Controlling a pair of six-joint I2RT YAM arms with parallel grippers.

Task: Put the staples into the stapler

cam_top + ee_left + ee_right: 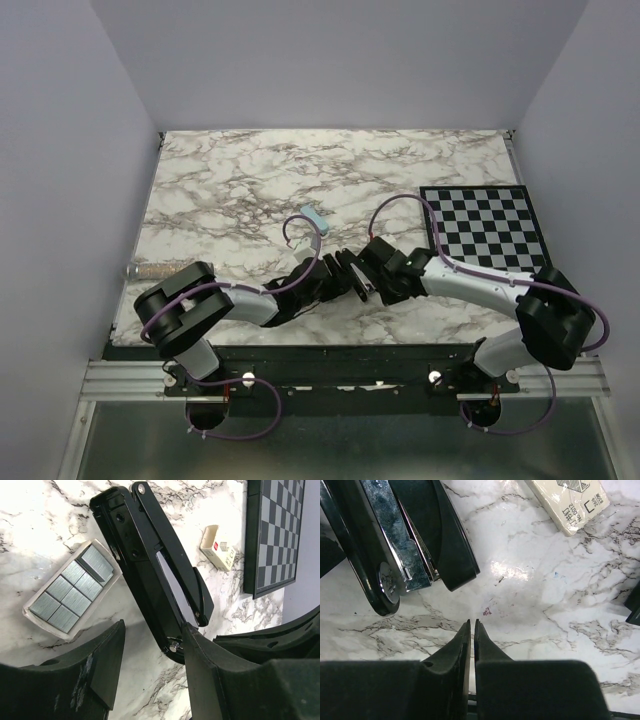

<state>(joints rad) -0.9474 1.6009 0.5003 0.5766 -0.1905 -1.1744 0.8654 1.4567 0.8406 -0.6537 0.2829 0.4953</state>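
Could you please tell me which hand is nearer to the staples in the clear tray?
Left. The left hand sits just short of the staples; the right hand is beyond the stapler.

The black stapler lies open on the table, its silvery channel showing. The grey staples lie as flat blocks in a clear tray just beside it.

The stapler lies at the centre of the table, between the staples and a small box. The staples sit in a tray just beside the stapler. A checkerboard lies at the table's right side.
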